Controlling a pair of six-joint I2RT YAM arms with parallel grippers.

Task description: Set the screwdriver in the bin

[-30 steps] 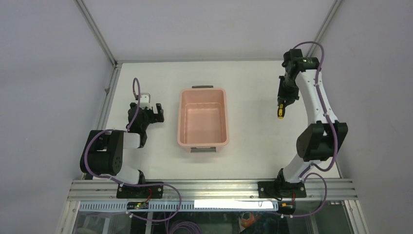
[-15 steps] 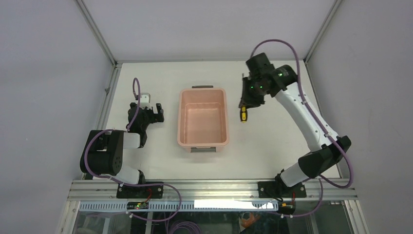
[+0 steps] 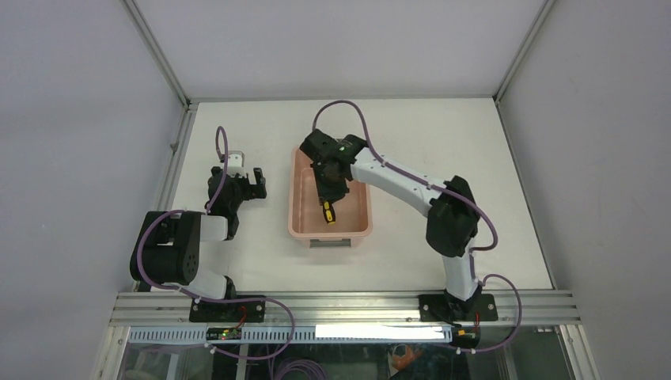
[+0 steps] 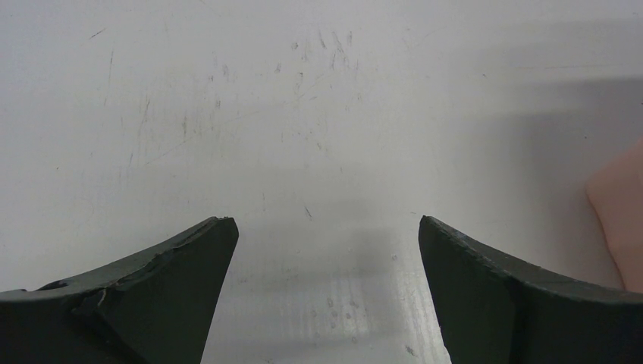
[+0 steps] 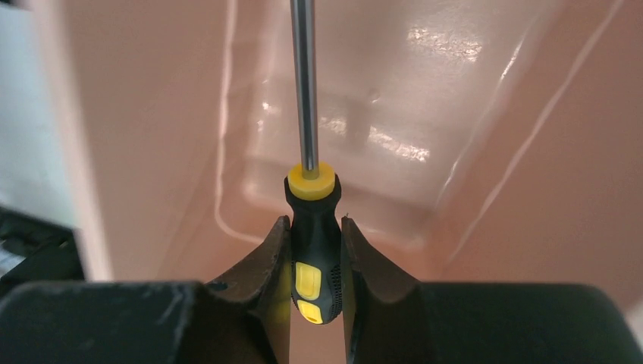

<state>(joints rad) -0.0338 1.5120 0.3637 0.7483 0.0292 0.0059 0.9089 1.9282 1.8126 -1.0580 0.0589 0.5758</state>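
- The right gripper (image 5: 315, 222) is clamped narrowly on the black-and-yellow handle of the screwdriver (image 5: 312, 199), one finger pressed to each side.
- From above, the screwdriver (image 3: 327, 212) is over the inside of the bin (image 3: 293, 198), in its 6 o'clock half. Whether it touches the floor cannot be told.
- The thin shaft points toward the bin's 12 o'clock end.
- The left gripper (image 3: 248, 178) is at the bin's 9 o'clock, spread wide and holding nothing, over the scratched white table (image 4: 303, 114).

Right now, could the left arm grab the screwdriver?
Probably not easily. The right hand is shut on the screwdriver by its handle, over the bin, leaving only the thin shaft free. The left hand is open but outside the bin's left wall.
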